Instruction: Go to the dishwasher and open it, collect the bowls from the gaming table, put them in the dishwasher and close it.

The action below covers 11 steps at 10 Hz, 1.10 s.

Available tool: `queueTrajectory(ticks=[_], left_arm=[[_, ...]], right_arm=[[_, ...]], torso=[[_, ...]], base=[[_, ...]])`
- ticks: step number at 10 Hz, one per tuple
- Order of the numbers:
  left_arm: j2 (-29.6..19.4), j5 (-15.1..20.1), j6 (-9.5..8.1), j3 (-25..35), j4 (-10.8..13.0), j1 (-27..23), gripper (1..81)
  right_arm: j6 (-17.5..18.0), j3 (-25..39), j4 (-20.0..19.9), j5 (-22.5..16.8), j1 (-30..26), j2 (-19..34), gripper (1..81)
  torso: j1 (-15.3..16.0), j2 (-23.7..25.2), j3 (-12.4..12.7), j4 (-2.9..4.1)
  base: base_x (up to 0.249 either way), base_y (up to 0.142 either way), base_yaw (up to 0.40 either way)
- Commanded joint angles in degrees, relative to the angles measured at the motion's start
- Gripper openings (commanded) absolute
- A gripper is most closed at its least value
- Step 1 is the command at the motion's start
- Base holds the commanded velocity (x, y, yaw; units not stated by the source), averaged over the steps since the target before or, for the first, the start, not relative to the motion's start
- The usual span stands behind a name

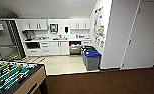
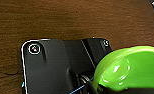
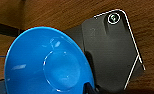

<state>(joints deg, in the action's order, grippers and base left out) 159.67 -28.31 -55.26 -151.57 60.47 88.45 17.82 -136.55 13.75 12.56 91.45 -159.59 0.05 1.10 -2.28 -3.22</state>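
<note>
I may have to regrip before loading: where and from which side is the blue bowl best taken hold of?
Probably at the rim of the blue bowl, pinching its thin wall, one finger inside and one outside, coming from the open side that faces the right wrist camera. The bowl flares wide and looks smooth, so spanning it whole seems likely to slip.

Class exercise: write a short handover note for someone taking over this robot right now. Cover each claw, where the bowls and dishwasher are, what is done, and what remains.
Left claw: the green bowl sits right at it, apparently carried; the grip itself is hard to make out.
Right claw: likewise with the blue bowl.
Dishwasher: across the kitchenette under the counter, looks open, with something pink inside.
Football table is at near left; the bins stand beside the path.
Done: bowls collected, dishwasher seemingly opened.
Left: load both bowls, close the door.
</note>
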Motion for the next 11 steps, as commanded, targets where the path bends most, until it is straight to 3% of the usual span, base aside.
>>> queueTrajectory(ticks=[1,11], left_arm=[[-1.37,0.71,0.24,-0.22,0.62,-2.54,1.0],[-1.28,0.71,0.24,-0.22,0.53,-2.54,1.0]], right_arm=[[-0.16,0.59,1.28,-1.92,-2.02,0.56,1.0],[-0.16,0.50,1.28,-1.92,-2.10,0.56,1.0]], torso=[[0.00,0.00,0.00,0.00],[-0.02,0.00,0.00,0.00]], base=[[0.168,0.000,0.000],[0.169,0.000,0.000]])
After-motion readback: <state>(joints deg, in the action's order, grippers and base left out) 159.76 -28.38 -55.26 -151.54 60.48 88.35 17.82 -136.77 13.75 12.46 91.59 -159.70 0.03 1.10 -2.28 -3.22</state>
